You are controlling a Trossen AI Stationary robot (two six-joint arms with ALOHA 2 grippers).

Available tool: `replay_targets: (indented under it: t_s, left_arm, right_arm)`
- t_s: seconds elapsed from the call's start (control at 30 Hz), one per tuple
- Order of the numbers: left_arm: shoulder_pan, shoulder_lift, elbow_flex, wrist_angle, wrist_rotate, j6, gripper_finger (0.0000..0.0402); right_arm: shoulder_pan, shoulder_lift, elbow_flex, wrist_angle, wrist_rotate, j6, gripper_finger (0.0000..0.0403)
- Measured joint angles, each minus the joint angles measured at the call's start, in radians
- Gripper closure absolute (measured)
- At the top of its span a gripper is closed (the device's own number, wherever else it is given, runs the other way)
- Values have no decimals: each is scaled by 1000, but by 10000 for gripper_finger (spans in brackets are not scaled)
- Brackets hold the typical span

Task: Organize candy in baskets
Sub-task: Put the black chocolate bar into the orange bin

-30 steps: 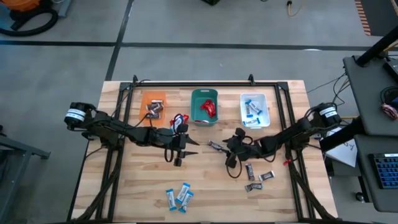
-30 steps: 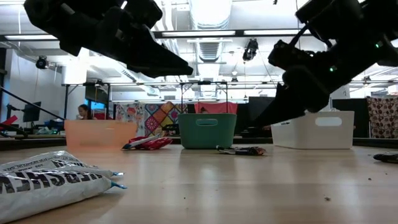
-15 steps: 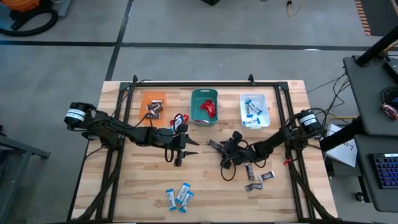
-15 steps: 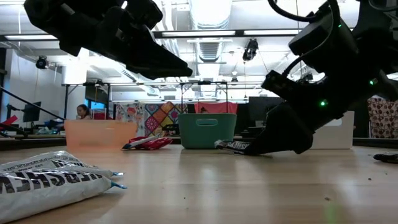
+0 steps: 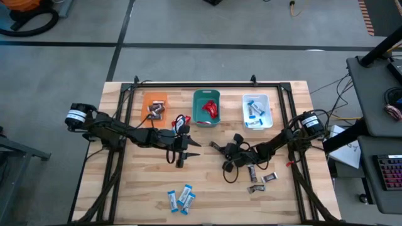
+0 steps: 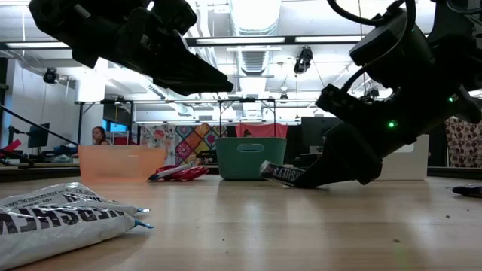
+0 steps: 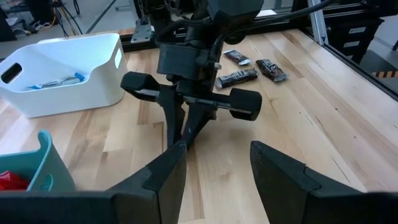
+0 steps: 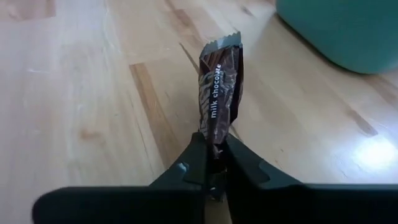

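At mid-table my right gripper (image 8: 214, 163) had its fingers closed on one end of a dark chocolate bar (image 8: 219, 99), the wrapper standing out past the fingertips just above the wood and near the teal basket (image 5: 206, 108). My left gripper (image 5: 182, 150) hung over the table just forward of the orange basket (image 5: 154, 105), fingers parted and holding nothing; a few red candies (image 5: 181, 120) lay on the table beside it, near the gap between the orange and teal baskets.

Along the table's far edge stood the three baskets, white basket (image 5: 257, 111) nearest the right edge. The orange one held a few dark bars, the teal one red candy, the white one blue-and-white bars, so I judged each colour had its own bin and the dark bar in hand belonged in the orange one.

Left to sort, as I read it: a cluster of dark bars (image 5: 259, 177) on the right part of the table toward the near edge, a group of blue-and-white bars (image 5: 181, 198) close to the near edge at mid-width, and the red candies. I judged the task partly done, with about as much candy loose on the table as in the bins.
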Motion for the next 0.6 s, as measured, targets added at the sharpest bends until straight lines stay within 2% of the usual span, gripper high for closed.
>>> replay_targets:
  t_s: [0.27,0.53,0.6]
  left_arm:
    - [0,0,0,1,0,-15,240]
    - [1,0,-16,18,-1,-32,240]
    - [1,0,-25,49,-34,-52,240]
  right_arm:
    - [5,-43,2,19,-5,-88,376]
    - [42,-170,58,56,27,-297,376]
    - [52,-197,74,62,44,-349,376]
